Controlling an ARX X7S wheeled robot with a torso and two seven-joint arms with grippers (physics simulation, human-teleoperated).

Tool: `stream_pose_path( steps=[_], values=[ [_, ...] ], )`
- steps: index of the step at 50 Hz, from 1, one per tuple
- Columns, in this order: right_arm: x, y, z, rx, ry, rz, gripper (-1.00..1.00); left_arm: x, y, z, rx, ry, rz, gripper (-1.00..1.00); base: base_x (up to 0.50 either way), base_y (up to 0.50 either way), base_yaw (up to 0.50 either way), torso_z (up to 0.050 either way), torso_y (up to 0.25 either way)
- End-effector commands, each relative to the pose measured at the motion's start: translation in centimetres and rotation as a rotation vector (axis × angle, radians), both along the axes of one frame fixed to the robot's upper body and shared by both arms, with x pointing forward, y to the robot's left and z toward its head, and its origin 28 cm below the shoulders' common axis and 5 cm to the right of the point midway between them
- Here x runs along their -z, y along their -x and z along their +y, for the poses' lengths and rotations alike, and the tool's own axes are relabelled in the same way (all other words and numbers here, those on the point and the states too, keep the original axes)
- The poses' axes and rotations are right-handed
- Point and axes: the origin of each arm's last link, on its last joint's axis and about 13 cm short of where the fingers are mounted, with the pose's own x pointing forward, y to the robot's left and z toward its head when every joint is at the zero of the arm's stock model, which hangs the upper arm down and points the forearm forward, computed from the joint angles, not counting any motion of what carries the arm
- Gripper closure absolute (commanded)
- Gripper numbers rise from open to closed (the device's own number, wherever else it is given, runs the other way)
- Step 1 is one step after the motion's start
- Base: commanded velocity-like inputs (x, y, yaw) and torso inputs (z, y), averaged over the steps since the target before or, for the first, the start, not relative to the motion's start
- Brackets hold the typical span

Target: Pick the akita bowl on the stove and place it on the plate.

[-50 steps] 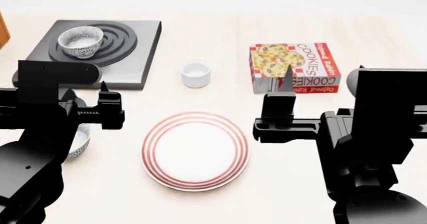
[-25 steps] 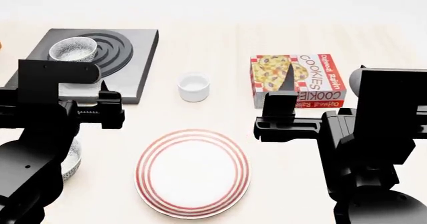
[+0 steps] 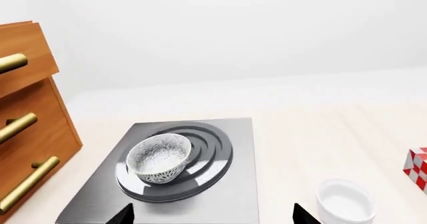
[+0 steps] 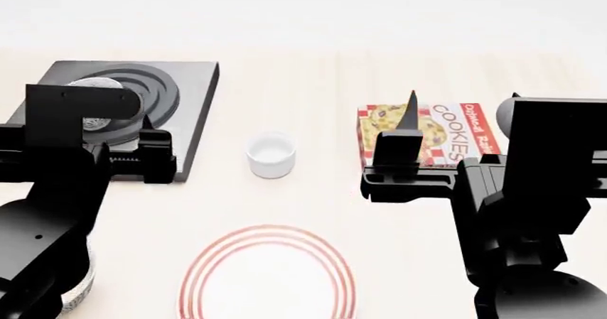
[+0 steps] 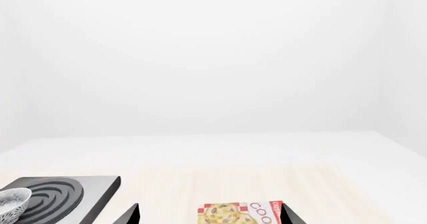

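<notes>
Mostly hidden in the head view: the speckled bowl (image 4: 92,123) on the stove (image 4: 175,113), covered by the left arm so that only a sliver of rim and wall peeks out. Plainly shown in the left wrist view instead: the bowl (image 3: 159,157) upright on the ring burner (image 3: 200,159), off-centre toward the wooden drawers (image 3: 30,129), with nothing gripping it. Cut off at the bottom edge of the head view: the red-ringed plate (image 4: 270,276), only its far half visible, near the robot and well apart from the stove. Also clipped at the lower left corner there: a patterned rim of a second bowl (image 4: 81,287), half hidden behind the left arm.

Left gripper (image 3: 212,215) seen in its wrist view only as two dark tips at the frame edge, spread wide apart, holding nothing. Right gripper (image 5: 208,214) likewise just two dark tips, apart and empty, raised above the table. In the head view, only one thin finger (image 4: 410,111) standing up in front of the cookie box (image 4: 446,138).

White cup (image 4: 270,154) between stove and cookie box. Cookie box cut off in both wrist views; drawers visible only from the left wrist.
</notes>
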Motion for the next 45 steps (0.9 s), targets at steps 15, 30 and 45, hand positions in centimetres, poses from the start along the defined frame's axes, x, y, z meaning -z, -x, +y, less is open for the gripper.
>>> stream_pose_path(
  steps=[15,30,45],
  values=[
    [0.21,-0.23,-0.25,0.001,-0.022,-0.007,-1.0,-0.22,0.04,-0.23,0.021,0.024,-0.007,-1.0,0.25,0.0,0.0,0.0,0.0],
    [0.11,-0.19,-0.2,0.001,-0.023,-0.008,-1.0,-0.25,0.04,-0.22,0.026,0.018,-0.005,-1.0,0.25,0.0,0.0,0.0,0.001],
    [-0.02,-0.13,-0.17,0.002,-0.023,-0.007,-1.0,-0.48,0.08,-0.24,0.026,0.015,-0.006,-1.0,0.25,0.0,0.0,0.0,0.001]
  ],
)
